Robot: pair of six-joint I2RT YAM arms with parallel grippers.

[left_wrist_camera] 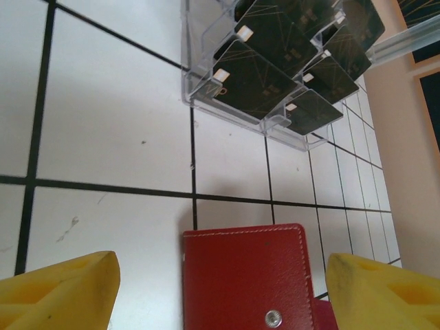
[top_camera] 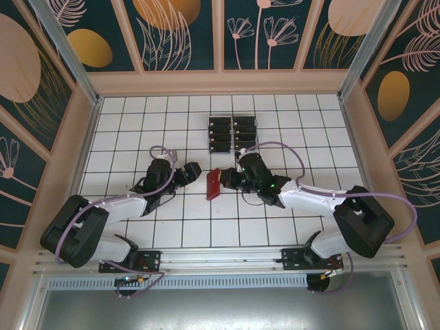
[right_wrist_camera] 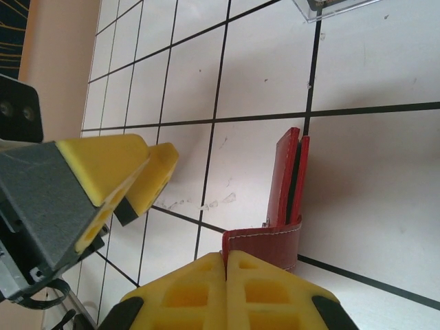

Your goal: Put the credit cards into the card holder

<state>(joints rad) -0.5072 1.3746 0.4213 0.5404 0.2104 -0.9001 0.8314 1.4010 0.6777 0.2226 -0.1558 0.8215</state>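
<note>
From the top camera, we see the left gripper (top_camera: pixel 194 172) and the right gripper (top_camera: pixel 225 180) facing each other. The small red folding card holder (top_camera: pixel 214 183) stands on edge between them, at the right gripper's tips and just beside the left one's. Beyond both grippers, on the white tiled table (top_camera: pixel 137 124), a clear plastic rack (top_camera: pixel 233 118) holds the thin black rectangular credit cards (top_camera: pixel 220 135) in its slots.

In the left wrist view, the left gripper's yellow fingers (left_wrist_camera: pixel 58 292) are spread wide and grip nothing. The card holder sits between them with its snap stud showing. The rack of credit cards lies ahead, slightly to the right.

In the right wrist view, the right gripper's yellow fingers (right_wrist_camera: pixel 199 292) are pressed together. As far as we can see, they pinch the card holder's lower flap, which comes out right at their tips. The rest of the card holder rises on edge just ahead, its two leaves nearly closed. The left gripper is off to the left.
</note>
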